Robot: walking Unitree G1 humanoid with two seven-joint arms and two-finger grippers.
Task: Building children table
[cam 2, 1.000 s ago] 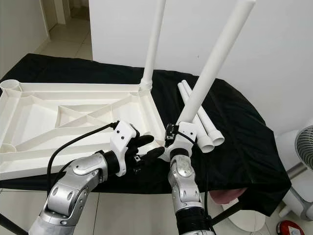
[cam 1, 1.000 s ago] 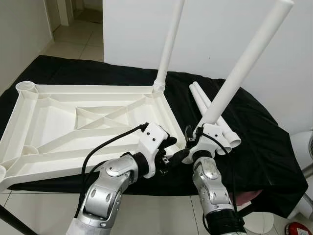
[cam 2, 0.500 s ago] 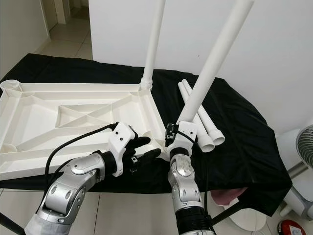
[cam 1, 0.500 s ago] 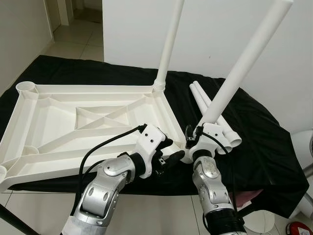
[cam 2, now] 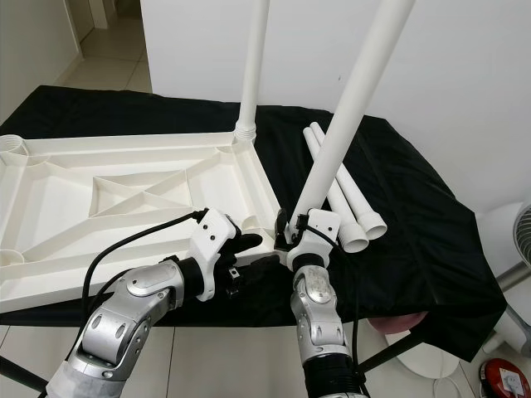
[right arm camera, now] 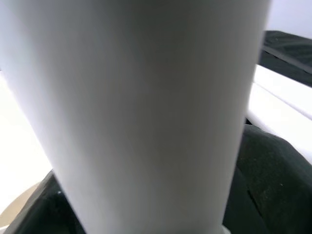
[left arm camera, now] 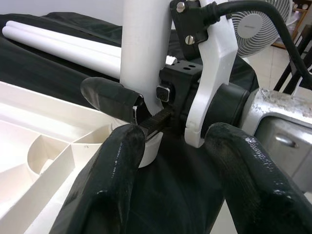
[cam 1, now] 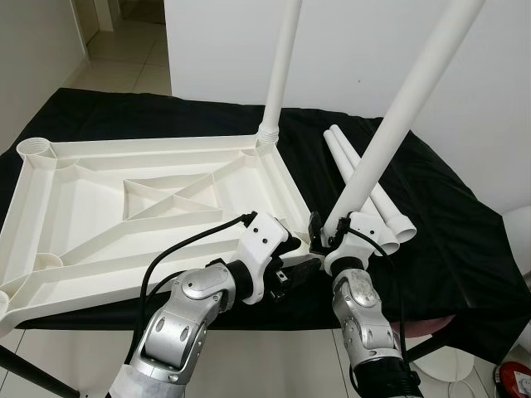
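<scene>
One white moulded plastic tabletop, rectangular, lying underside up, ribbed with diagonal braces.

Four long white plastic tube legs in all: one standing upright in the tabletop's far right corner socket; one tilted, its lower end at the near right corner; two loose, lying side by side on the cloth to the right of the tabletop.

Round corner sockets seen without a leg: two, at the tabletop's left corners.

One black cloth spread beneath everything.

One white standing fan, partly seen.
</scene>
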